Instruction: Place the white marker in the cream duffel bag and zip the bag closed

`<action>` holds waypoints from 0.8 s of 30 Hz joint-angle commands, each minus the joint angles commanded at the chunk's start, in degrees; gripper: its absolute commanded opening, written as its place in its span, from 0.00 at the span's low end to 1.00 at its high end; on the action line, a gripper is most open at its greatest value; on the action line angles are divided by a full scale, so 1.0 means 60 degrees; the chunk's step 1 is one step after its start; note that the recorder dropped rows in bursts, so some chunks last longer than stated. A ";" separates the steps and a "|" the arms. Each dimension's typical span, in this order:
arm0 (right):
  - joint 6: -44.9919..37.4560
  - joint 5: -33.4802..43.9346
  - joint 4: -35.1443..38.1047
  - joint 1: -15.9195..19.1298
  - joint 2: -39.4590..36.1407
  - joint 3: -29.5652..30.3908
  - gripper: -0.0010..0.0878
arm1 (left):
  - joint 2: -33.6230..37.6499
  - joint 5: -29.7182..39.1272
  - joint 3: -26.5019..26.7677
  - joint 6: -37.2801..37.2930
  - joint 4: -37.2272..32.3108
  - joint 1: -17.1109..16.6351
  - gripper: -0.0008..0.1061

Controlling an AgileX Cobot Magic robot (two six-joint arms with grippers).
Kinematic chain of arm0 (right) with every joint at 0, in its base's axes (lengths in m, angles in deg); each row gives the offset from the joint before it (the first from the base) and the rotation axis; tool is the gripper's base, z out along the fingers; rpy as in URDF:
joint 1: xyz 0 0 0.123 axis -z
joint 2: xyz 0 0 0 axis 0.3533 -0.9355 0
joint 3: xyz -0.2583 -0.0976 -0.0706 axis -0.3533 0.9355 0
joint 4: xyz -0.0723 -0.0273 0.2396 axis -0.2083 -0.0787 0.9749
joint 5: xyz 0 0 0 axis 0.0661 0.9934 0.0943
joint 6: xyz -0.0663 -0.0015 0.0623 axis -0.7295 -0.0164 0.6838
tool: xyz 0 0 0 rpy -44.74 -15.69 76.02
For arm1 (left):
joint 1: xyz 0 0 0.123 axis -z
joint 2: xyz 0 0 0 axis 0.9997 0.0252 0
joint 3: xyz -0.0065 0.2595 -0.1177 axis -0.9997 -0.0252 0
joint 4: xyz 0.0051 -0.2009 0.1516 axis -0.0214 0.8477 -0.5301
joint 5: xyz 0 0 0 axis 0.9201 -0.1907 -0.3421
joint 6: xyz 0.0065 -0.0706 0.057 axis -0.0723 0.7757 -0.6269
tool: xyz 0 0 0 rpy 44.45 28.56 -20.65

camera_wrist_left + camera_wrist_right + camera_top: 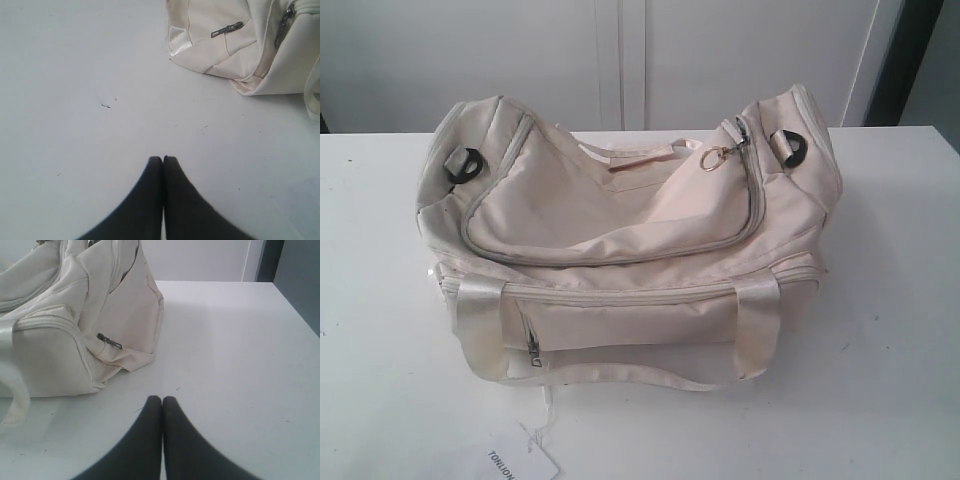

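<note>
My left pincer (163, 159) first: both dark fingers are pressed together tip to tip, with nothing between them. It sits over bare white surface (75, 100), and one end of the cream duffel bag (220, 50) lies well apart from it. A small grey zip pull (226, 29) lies flat on the fabric there.

My right pincer (162, 399) is the same, fingers fully together and gripping nothing. The other end of the bag is nearer on this side, its lower corner flopped onto the surface just ahead of the tips but not touching them.

From the exterior view, the bag sits in the middle of the surface with its top sagging inward. The gold ring charm (713, 159) hangs at the right end of the top zip. That zip runs in a long curve around the top panel and looks closed to me, though the soft folds make it hard to be sure. A black D-ring (465, 163) shows at the left end and another (791, 148) at the right. The shiny front handle (620, 372) droops down onto the surface. A paper tag (523, 462) lies in front of the bag.

The white marker does not show in any of my views.
</note>
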 joint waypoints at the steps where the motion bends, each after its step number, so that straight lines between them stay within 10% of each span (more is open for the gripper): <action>1: 0.0000 0.0000 0.0000 0.0000 0.0000 0.0000 0.01 | 0.0000 0.0000 0.0000 0.0000 0.0000 0.0000 0.01; 24: 0.0000 0.0000 0.0000 0.0000 0.0000 0.0000 0.01 | 0.0000 0.0019 0.0000 -0.0085 0.0000 0.0000 0.01</action>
